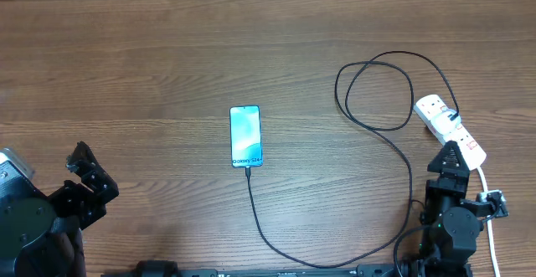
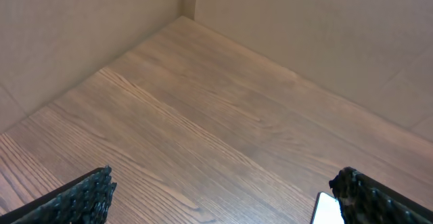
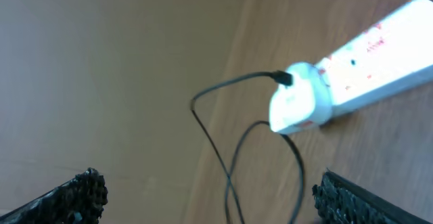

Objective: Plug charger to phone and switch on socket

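Note:
The phone (image 1: pixel 245 135) lies face up at the table's middle, screen lit blue-teal. The black charger cable (image 1: pixel 276 242) meets the phone's near edge, runs along the front, loops at the back right and ends in a white adapter (image 3: pixel 301 105) on the white socket strip (image 1: pixel 435 112). My right gripper (image 1: pixel 452 156) is open and hovers over the strip's near end; in the right wrist view (image 3: pixel 208 183) the cable loop (image 3: pixel 230 163) lies between its fingers. My left gripper (image 1: pixel 90 173) is open and empty at the front left. A corner of the phone (image 2: pixel 327 209) shows in the left wrist view.
The strip's thick white cord (image 1: pixel 490 223) runs toward the front right edge beside my right arm. Cardboard walls (image 2: pixel 81 28) stand behind and beside the wooden table (image 1: pixel 151 76).

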Available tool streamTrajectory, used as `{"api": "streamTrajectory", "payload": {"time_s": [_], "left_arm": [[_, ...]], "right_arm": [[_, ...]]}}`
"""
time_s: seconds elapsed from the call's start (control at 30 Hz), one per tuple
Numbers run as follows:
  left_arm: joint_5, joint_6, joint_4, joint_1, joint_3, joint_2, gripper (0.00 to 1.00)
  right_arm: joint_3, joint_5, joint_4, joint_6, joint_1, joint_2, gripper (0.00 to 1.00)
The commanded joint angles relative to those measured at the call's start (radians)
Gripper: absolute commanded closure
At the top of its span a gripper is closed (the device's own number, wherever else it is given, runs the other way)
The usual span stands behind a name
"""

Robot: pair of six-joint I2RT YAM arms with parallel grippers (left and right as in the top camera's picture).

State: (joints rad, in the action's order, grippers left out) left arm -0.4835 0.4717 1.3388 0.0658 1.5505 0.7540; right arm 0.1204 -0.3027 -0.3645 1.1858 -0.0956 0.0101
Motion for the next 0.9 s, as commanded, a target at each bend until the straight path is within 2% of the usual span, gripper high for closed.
{"api": "streamTrajectory", "payload": {"time_s": [0.0, 0.2, 0.3, 0.7, 0.87], "left_arm": [[-0.01, -0.007, -0.003, 0.006, 0.0, 0.004, 0.01], [-0.01, -0.007, -0.003, 0.006, 0.0, 0.004, 0.01], [-0.01, -0.007, -0.003, 0.006, 0.0, 0.004, 0.0], [-0.01, -0.007, -0.003, 0.006, 0.0, 0.004, 0.0], [-0.01, -0.007, -0.003, 0.006, 0.0, 0.004, 0.0]], "right_arm": [[-0.003, -0.022, 0.047, 0.004, 0.005, -0.007, 0.0], [-0.026, -0.023, 0.061, -0.012, 0.004, -0.007, 0.0], [-0.028, -0.017, 0.074, -0.145, 0.003, -0.007, 0.0], [-0.029, -0.009, 0.075, -0.838, 0.004, -0.007, 0.0], [-0.029, 0.006, 0.076, -0.906, 0.004, -0.007, 0.0]]}}
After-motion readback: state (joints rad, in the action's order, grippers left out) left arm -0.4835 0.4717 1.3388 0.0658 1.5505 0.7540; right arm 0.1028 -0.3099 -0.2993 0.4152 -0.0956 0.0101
